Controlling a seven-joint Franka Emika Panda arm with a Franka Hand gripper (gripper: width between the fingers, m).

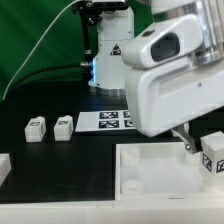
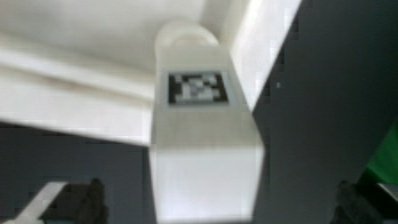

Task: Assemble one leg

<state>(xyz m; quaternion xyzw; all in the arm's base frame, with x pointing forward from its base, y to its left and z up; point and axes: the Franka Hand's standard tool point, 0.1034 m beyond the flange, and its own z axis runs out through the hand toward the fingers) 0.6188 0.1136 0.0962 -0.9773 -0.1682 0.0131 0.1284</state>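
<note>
In the wrist view a white leg with a black-and-white tag lies between my gripper fingers. A dark gap shows on each side of it, so the jaws stand open around it and do not touch it. Two dark fingers show beside it. In the exterior view this leg sits by the right end of the large white tray, with my gripper low over it. Two more legs lie on the black table at the exterior view's left.
The marker board lies behind the tray. A second robot arm with a warning sticker stands at the back. A white piece is cut off by the exterior view's left edge. The tray's rim shows beside the leg in the wrist view.
</note>
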